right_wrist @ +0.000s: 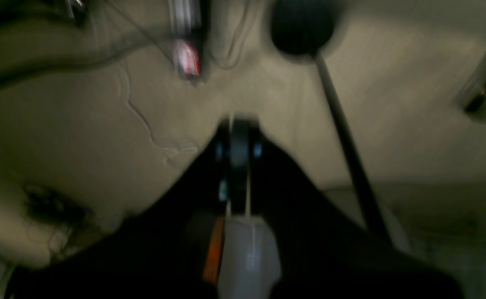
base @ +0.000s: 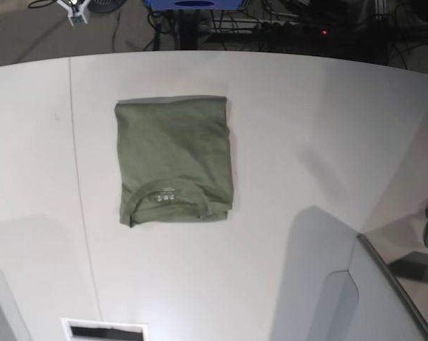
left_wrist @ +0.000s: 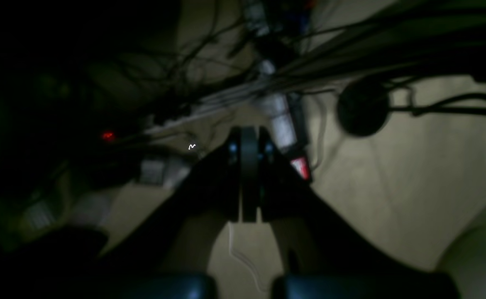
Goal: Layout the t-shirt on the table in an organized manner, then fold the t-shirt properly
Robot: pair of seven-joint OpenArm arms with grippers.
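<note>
While the tee lies folded into a neat rectangle on the tabletop, left of centre in the base view, neither arm is seen over it. A thin dark seam is noted just left of the cloth. The collar and neck label face up at the near edge; the far edge is straight, and the near right corner looks slightly bunched.

In both wrist views a dim, blurred floor with cables is shown, not the tabletop. The right gripper is seen with its jaws pressed together on nothing. The left gripper is likewise fully closed and empty.

The fold is judged finished, or nearly so. If a final touch is wanted, the near right corner should be smoothed flat with a light downward press, moving outward, so the layers beneath are not dragged. The arms are best kept clear of the stack otherwise, since a sleeve could be snagged.
</note>
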